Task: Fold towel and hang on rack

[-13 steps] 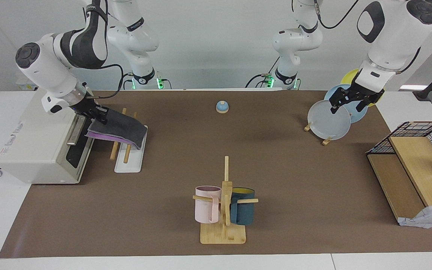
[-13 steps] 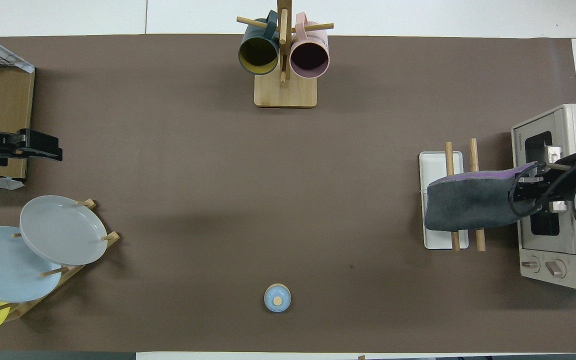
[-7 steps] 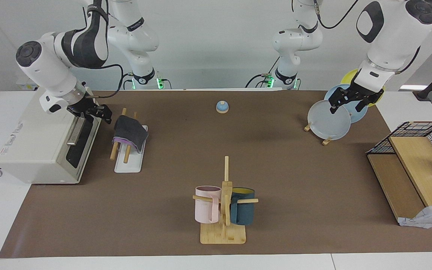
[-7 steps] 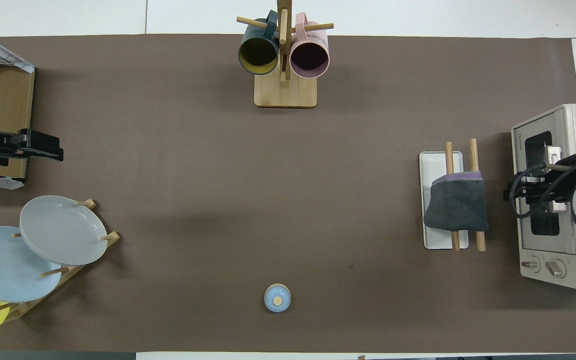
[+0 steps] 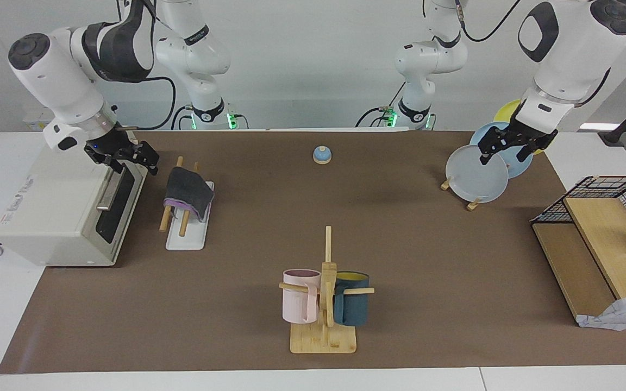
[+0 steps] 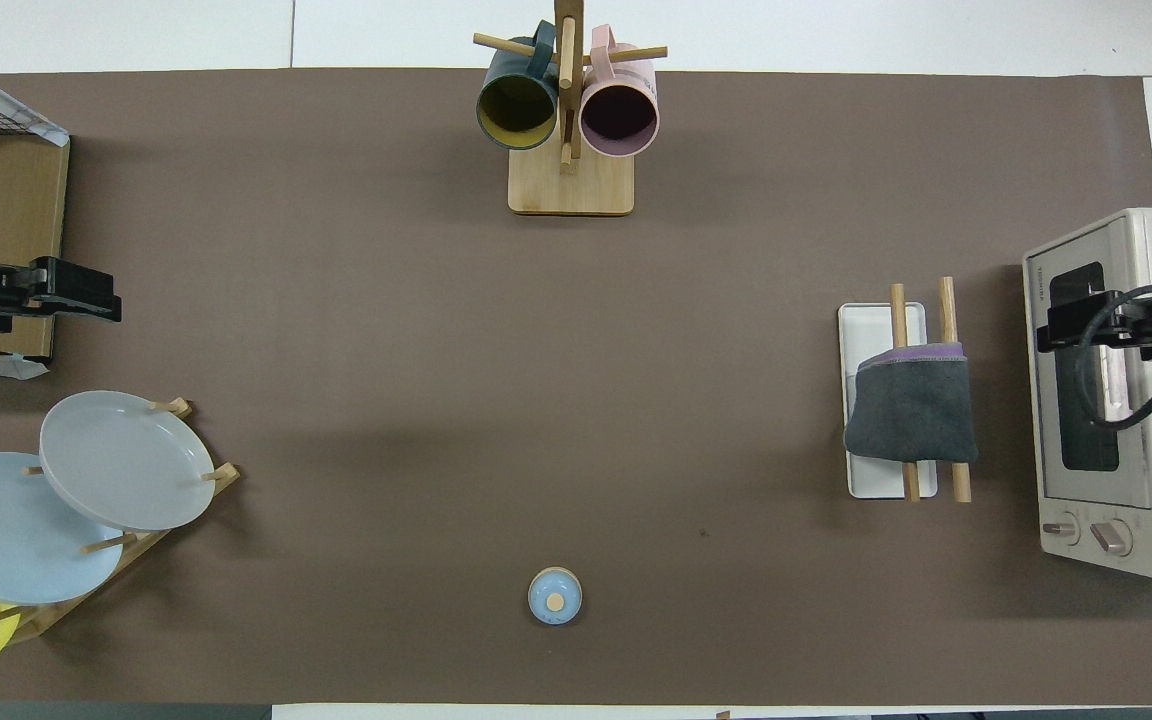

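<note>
Brown mat across a white table: folded towel (image 5: 187,190) draped grey side out over both rods of the rack (image 5: 185,231), toward the right arm's end, just beside the toaster oven (image 5: 63,209). Looks done, with nothing left but pulling back — right gripper (image 5: 142,157) over the oven's front edge, jaws spread and empty; left gripper (image 5: 511,145) waiting near the plates (image 5: 476,176), jaws likewise apart and empty. Small lettering on the oven, too small to read.

Toaster oven (image 6: 1116,400): red warning sticker by knobs, txt too small to read
</note>
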Controlling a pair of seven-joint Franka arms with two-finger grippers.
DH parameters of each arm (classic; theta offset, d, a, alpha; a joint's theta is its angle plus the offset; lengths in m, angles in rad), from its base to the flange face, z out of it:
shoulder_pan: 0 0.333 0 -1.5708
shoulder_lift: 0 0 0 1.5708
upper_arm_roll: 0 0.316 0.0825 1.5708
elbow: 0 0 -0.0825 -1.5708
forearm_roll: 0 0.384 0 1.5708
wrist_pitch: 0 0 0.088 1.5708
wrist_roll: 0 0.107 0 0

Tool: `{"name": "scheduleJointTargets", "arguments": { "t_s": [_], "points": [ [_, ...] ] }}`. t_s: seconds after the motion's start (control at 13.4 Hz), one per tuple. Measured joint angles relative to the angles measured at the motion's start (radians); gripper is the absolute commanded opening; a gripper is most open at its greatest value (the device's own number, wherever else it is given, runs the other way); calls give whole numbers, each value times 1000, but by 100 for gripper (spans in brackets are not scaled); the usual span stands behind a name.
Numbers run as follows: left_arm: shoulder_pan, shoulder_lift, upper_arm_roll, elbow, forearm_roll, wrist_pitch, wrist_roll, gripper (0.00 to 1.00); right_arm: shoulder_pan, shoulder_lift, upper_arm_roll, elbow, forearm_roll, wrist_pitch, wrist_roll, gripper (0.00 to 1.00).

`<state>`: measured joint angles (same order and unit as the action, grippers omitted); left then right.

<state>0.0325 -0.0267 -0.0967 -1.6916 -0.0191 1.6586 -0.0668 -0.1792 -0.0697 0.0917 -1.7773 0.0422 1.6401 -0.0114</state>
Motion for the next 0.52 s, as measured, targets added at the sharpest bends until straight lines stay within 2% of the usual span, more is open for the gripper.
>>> {"name": "scheduleJointTargets", "arguments": {
  "t_s": [0.22, 0.52],
  "points": [
    [0, 0, 0, 0, 0, 0, 0, 100, 23, 5, 1, 87, -11, -111, 0, 100],
    [0, 0, 0, 0, 0, 0, 0, 100, 55, 12, -3, 123, -25, -134, 4, 100]
  ]
}}
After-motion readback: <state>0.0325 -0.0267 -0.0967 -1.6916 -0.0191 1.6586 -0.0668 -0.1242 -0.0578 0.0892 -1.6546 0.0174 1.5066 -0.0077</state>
